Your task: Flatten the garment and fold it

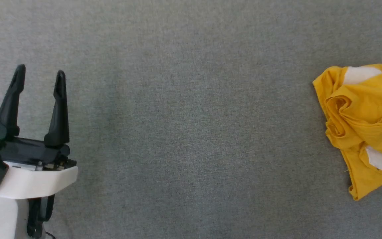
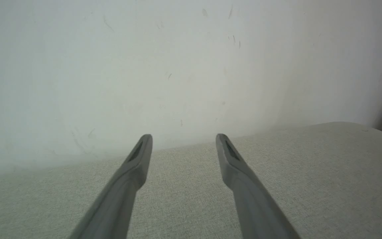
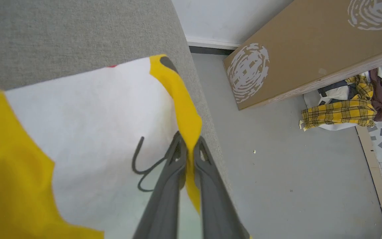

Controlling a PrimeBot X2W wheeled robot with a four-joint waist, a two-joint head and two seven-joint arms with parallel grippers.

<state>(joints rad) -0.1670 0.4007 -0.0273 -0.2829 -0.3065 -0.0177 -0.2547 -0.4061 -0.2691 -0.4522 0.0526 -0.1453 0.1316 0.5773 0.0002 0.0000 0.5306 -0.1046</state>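
Note:
The garment point(image 1: 363, 126), a bright yellow T-shirt with white patches, lies crumpled at the right edge of the grey cloth-covered table point(image 1: 191, 132) in the head view. In the right wrist view my right gripper point(image 3: 190, 142) is shut on a yellow edge of the garment point(image 3: 78, 132), beside a white patch with thin black line marks, close to the table's right edge. My left gripper point(image 1: 40, 74) stands open at the far left of the table with nothing between its fingers; the left wrist view has the left gripper point(image 2: 183, 141) pointing toward a pale wall.
A wide stretch of grey table lies between the left gripper and the garment. Beyond the table's edge, on the grey floor point(image 3: 277, 172), a brown cardboard panel point(image 3: 310, 46) leans, with a pile of checked yellow clothes point(image 3: 343, 109) beside it.

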